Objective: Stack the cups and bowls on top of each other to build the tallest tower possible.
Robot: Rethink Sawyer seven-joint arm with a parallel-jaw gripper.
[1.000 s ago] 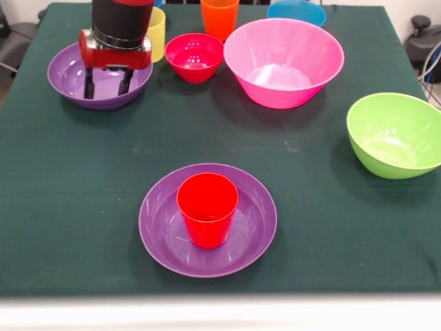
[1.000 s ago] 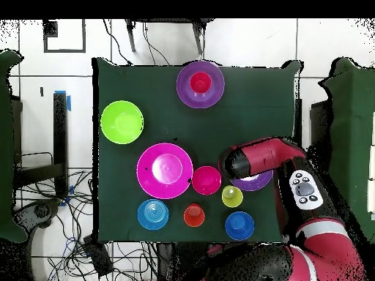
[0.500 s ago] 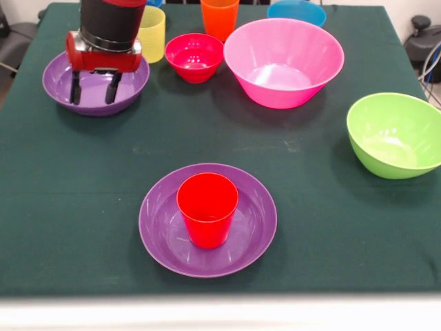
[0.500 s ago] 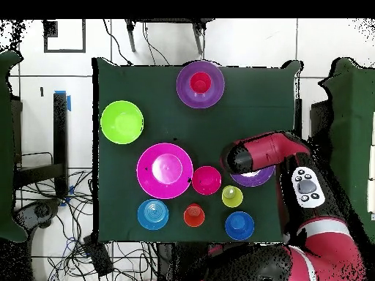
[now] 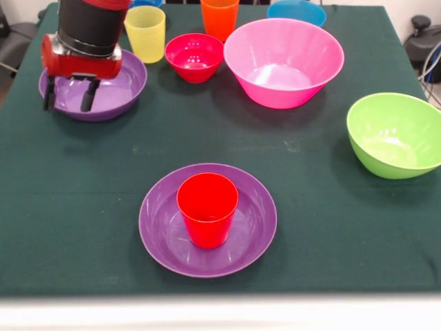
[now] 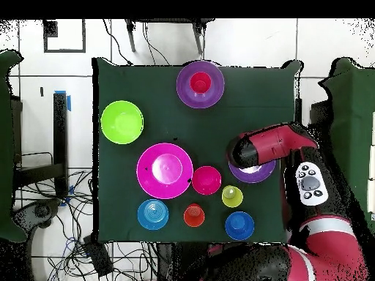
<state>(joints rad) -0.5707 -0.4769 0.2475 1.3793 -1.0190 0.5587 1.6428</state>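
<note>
My gripper (image 5: 69, 93) hangs w/ fingers spread, holding nothing, straddling the near-left rim of the far purple bowl (image 5: 114, 89); one fingertip outside the rim, the other over the bowl's inside. Yellow cup (image 5: 145, 33) just behind that bowl, crimson bowl (image 5: 195, 56) beside it, orange cup (image 5: 220, 16) further back, light blue bowl (image 5: 296, 11) at far edge. Big pink bowl (image 5: 284, 62) mid-table, lime green bowl (image 5: 395, 134) well apart at the side. Tower so far: red cup (image 5: 207, 208) upright in the 2nd purple bowl (image 5: 165, 234), near edge. Overhead: dark blue bowl (image 6: 239, 225) near the yellow cup.
</note>
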